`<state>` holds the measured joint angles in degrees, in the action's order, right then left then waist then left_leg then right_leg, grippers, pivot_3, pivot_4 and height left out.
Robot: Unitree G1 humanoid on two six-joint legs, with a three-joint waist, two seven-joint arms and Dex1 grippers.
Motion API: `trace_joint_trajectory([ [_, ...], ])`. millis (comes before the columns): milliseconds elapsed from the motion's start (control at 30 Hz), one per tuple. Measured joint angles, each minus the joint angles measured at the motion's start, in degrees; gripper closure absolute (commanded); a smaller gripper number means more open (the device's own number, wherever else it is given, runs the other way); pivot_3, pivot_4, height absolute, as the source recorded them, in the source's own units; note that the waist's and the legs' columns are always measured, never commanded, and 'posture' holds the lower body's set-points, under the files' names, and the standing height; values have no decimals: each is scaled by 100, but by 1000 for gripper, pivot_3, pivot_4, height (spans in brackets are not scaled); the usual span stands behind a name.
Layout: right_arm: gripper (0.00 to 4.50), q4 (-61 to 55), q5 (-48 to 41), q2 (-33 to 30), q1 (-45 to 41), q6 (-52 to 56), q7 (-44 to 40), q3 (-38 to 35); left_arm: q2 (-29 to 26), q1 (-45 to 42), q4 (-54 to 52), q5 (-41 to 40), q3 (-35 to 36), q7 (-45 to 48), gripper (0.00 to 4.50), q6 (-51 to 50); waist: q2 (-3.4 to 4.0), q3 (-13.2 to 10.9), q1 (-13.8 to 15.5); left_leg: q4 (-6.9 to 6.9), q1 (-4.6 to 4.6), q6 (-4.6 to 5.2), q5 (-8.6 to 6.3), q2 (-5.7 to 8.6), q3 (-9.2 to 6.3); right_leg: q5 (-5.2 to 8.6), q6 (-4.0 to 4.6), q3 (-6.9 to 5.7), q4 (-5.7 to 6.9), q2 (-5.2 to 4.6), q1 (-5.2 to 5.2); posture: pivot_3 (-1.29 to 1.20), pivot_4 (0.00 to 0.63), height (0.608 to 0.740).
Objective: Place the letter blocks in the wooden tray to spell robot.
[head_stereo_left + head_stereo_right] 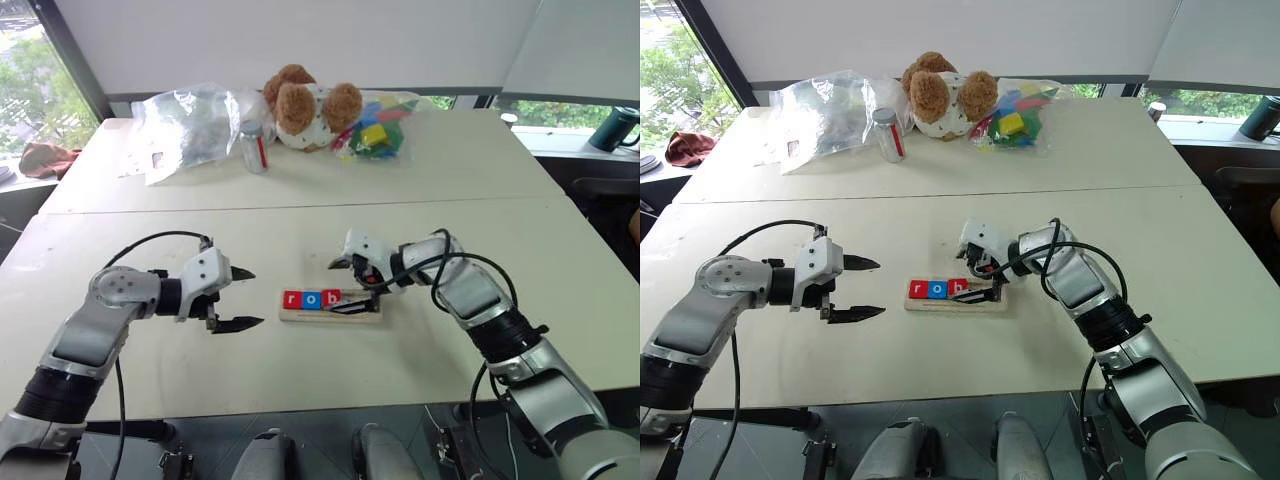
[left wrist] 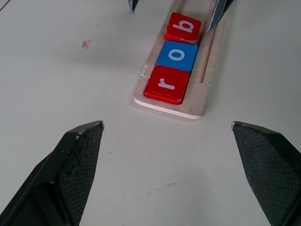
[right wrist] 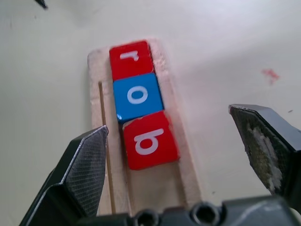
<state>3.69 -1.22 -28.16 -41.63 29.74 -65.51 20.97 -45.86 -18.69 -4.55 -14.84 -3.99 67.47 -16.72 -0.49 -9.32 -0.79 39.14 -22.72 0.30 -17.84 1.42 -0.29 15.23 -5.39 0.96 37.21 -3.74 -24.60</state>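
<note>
Tray (image 2: 205, 70): pale wood, on the table between both grippers.
Tiles: r (image 2: 167, 84), o (image 2: 177, 55), b (image 2: 183, 28) seated; b slightly crooked.
Handling: probably light, stiff, slick; pinch opposite edges.
Left gripper (image 1: 240, 298): fingers apart, empty.
Right gripper (image 3: 188, 141): fingers apart over b.

At the far side of the pale cream counter (image 1: 300, 370) sits a brown-and-white plush teddy bear (image 1: 306, 106). Beside it stand a small clear jar with a red label (image 1: 254, 146), a crumpled clear plastic bag (image 1: 185, 128) and a bag of bright toy pieces (image 1: 377, 127).
</note>
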Motion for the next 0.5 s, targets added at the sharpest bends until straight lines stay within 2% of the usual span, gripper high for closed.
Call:
trace_joint_trajectory([
  [200, 25, -478, -209, -49, 273, 243, 105, -155, 98, -38, 29, 44, -70, -4, 0, 7, -1, 0, 6, 0, 0, 2, -1, 0, 0, 0, 0, 0, 0, -1, 1, 0, 150, 740],
  [500, 25, -595, -239, -51, 577, 390, 159, -35, 105, -172, 64, 49, -151, 7, 0, 6, 0, 0, -3, 0, 1, 2, -1, -1, -1, 0, 0, 0, 2, 2, 0, 0, 150, 740],
])
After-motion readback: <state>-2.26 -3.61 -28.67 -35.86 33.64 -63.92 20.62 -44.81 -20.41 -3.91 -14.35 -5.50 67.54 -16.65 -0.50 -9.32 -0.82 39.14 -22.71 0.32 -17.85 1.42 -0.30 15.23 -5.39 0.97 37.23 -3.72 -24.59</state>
